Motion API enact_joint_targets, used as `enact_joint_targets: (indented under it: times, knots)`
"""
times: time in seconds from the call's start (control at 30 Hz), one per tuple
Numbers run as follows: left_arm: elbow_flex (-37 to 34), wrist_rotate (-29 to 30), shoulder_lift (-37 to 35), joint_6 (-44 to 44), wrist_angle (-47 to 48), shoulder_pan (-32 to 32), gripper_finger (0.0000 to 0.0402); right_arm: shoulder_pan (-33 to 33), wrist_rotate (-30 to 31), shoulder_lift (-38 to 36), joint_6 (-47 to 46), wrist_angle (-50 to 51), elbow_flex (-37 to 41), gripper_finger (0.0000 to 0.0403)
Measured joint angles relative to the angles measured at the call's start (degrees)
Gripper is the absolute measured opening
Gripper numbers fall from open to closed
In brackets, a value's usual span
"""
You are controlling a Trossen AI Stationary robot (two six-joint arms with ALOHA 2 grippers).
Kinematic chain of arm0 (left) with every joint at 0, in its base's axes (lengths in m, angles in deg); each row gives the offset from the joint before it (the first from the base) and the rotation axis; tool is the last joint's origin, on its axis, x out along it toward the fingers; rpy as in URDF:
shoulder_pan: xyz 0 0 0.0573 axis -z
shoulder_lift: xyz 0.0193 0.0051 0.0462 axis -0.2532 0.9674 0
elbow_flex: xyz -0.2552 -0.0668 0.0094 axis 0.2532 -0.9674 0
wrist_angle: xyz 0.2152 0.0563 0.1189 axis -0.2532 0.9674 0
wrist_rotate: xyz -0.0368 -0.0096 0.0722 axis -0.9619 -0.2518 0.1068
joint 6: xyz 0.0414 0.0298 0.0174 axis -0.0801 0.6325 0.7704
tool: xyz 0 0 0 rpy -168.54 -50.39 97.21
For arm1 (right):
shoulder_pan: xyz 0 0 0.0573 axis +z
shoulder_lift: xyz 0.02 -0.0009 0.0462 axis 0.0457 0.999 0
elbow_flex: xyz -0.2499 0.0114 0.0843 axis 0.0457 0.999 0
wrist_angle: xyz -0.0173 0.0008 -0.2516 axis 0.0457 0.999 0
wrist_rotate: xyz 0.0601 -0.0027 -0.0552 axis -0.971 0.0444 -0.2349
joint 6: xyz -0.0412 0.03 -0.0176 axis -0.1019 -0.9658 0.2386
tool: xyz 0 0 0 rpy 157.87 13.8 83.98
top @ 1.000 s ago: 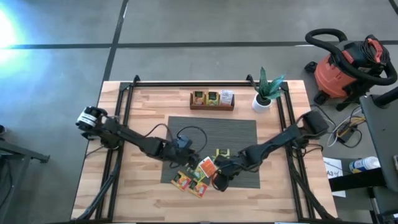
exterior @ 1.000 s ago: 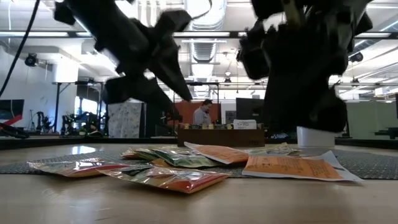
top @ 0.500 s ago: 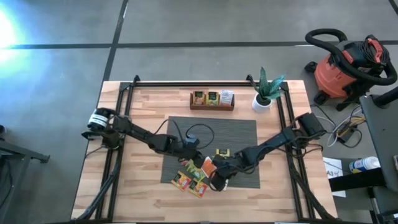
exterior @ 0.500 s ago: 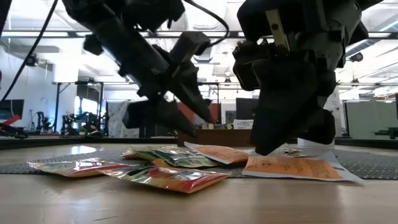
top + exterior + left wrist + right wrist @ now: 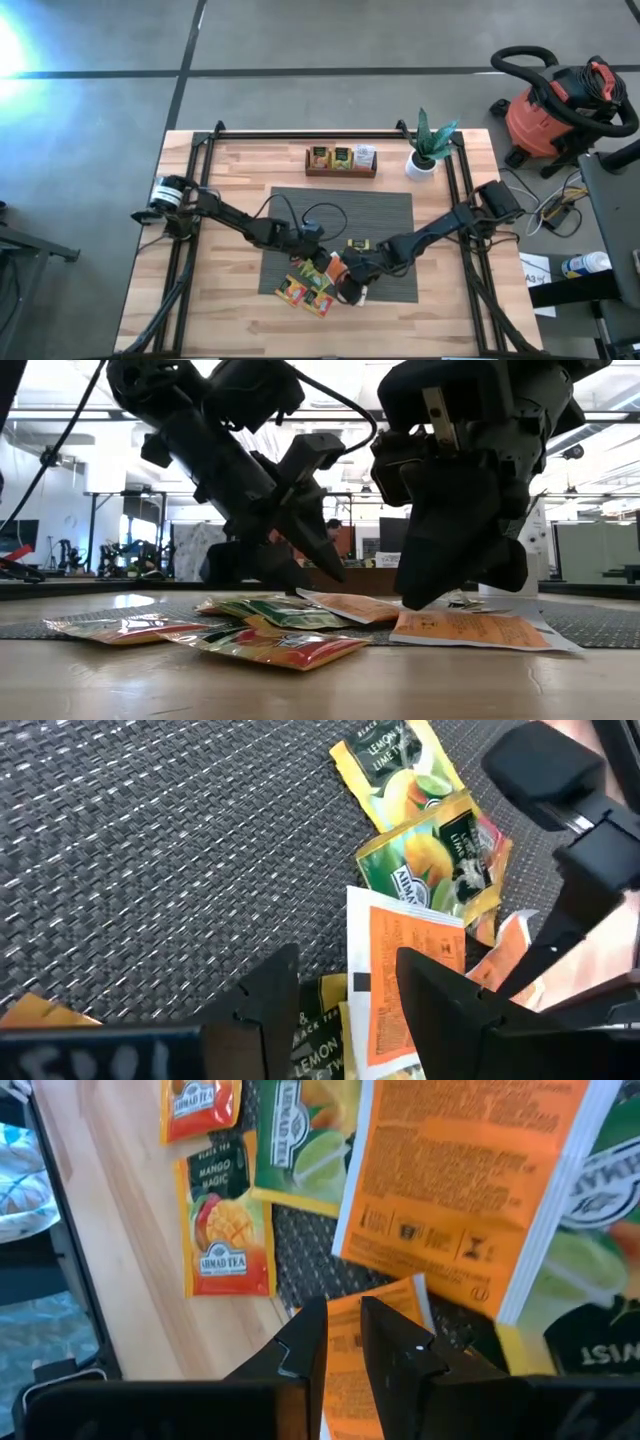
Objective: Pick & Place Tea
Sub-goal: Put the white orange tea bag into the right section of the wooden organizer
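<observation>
Several tea sachets, orange-red, yellow and green, lie in a loose overlapping pile on the near edge of the grey ribbed mat and the wood beside it. My left gripper hangs open just above the pile, one finger on either side of an orange sachet, touching nothing. My right gripper comes in from the right, its fingers nearly together on another orange sachet. One yellow-green sachet lies apart on the mat. My right gripper has an edge of the orange sachet in the narrow gap between its two fingers. The fingers slant down from the table's right. The sachet stays flat on the mat and the pile; my fingers hide how far in it reaches.
A long dark wooden tray holding a few sachets stands at the far side. A potted plant is to its right. Black rails run along both table sides. The two grippers stand close together over the pile.
My left gripper has come down and toward the table's right and near edge, tipping further downward, until it hangs just over the pile, still open. The right gripper has come down a little at the pile's right side. The sachets have not moved.
</observation>
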Motion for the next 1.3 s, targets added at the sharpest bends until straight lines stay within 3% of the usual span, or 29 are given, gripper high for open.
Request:
enact_joint_targets:
  times: [0.4, 0.77, 1.0, 1.13, 1.3]
  knots:
    - [0.16, -3.94, 2.76, -0.72, -7.13, -0.01, 0.0163, -0.23, 0.60, 0.00, 1.12, 0.26, 0.04, 0.0065]
    - [2.28, -9.04, 3.50, -0.65, -7.45, 0.01, 0.0163, -0.20, 2.36, 0.02, 1.52, 0.34, 0.48, 0.0066]
    - [2.68, -9.33, 4.40, -0.72, -7.85, 0.52, 0.0160, -0.18, 2.96, 0.02, 1.49, -0.11, 0.23, 0.0066]
    - [2.69, -9.33, 4.42, -0.09, -7.84, 0.80, 0.0132, -0.18, 2.96, 0.00, 2.42, -0.12, -0.57, 0.0066]
    - [2.92, -9.35, 4.38, 0.52, -7.90, 0.88, 0.0062, -0.16, 2.59, -0.85, 4.26, -0.12, -1.89, 0.0066]
